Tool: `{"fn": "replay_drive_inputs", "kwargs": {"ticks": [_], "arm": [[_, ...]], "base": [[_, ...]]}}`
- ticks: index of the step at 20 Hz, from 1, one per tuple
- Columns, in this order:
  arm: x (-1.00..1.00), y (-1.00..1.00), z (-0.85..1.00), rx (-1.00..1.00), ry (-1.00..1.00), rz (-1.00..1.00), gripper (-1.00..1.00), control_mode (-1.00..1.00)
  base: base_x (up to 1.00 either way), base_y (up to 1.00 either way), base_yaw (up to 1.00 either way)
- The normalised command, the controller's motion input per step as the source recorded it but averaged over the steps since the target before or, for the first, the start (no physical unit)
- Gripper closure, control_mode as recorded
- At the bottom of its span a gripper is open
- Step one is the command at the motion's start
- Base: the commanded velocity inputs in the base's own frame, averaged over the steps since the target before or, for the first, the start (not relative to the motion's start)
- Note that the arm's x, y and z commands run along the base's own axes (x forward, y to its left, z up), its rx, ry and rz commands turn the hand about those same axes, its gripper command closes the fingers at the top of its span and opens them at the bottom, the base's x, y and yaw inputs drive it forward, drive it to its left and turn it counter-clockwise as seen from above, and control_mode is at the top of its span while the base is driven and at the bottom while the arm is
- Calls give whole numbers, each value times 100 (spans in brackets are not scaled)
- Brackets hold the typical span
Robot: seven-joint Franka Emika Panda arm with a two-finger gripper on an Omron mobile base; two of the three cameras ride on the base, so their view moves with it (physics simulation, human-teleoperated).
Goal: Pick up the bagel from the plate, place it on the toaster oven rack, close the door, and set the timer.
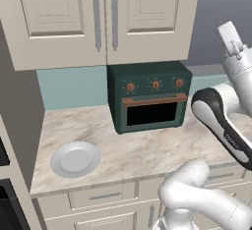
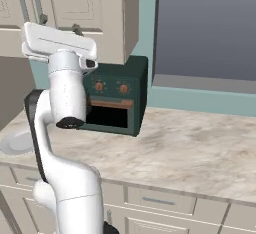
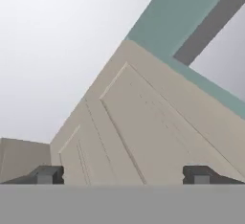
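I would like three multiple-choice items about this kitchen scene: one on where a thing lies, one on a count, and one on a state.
1. Where does the round white-grey plate lie relative to the dark green toaster oven?
A) on top of it
B) on the marble counter, to its left and nearer the front edge
C) inside it

2. How many copper-brown knobs are on the oven's front?
A) one
B) three
C) five

3. How does the glass-windowed door stand?
A) shut, upright
B) folded down, fully open
C) taken off, lying on the counter

Answers:
1 B: the left base view shows the plate flat on the counter, left of the oven.
2 B: three knobs sit in a row above the door.
3 A: the door stands flush with the oven's front, its copper-brown bar handle along the top edge.
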Motion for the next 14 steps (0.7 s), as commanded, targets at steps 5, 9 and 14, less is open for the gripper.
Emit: {"fn": "replay_drive_inputs", "kwargs": {"ticks": [5, 9, 14], "arm": [[-39, 0, 40, -82, 0, 1, -100, -100], [-31, -1, 10, -75, 4, 0, -100, -100], [-48, -9, -10, -68, 30, -6, -100, -100]], "base": [[0, 0, 0], [0, 0, 0], [0, 0, 0]]}}
